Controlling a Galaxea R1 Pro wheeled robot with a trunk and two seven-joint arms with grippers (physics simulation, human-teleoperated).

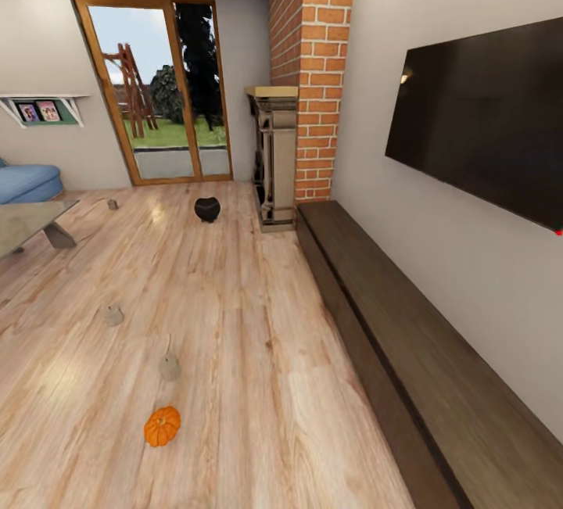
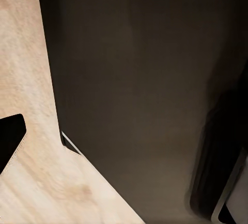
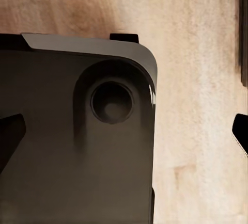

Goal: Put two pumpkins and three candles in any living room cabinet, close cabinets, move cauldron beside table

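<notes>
Presently the small orange ribbed pumpkin (image 1: 162, 426) lies on the pale wood floor (image 1: 250, 321), left of the long dark-brown wooden cabinet (image 1: 407, 353), nearer the left arm; jaw state indeterminable, wrist views murky.

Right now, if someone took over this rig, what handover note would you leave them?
Grippers: open or shut cannot be told from the wrist views; nothing visibly held.
On the floor: one pumpkin, three small candles, the cauldron near the fireplace.
Cabinet along the TV wall looks closed. Table at the left edge.
Done: nothing stored yet.
Left: find the second pumpkin, store everything, close the cabinet, move the cauldron beside the table.
</notes>
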